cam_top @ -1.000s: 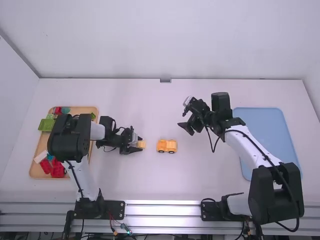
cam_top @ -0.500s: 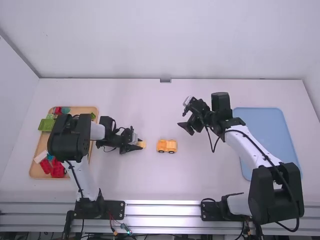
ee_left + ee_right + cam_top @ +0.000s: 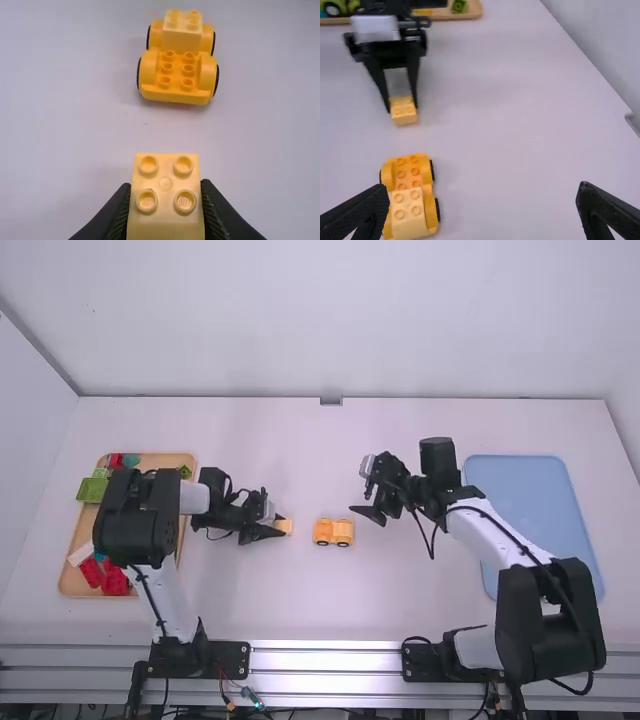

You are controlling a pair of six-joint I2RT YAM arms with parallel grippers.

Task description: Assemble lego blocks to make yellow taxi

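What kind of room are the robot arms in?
Probably a robot lab or test bench: two arms are mounted at a white table, with a metal rail and loose wires along its edge.

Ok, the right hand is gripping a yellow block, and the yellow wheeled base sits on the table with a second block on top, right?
Not quite: the left wrist view shows the left hand gripping the yellow block. The yellow wheeled base sits on the table with a second block on top.
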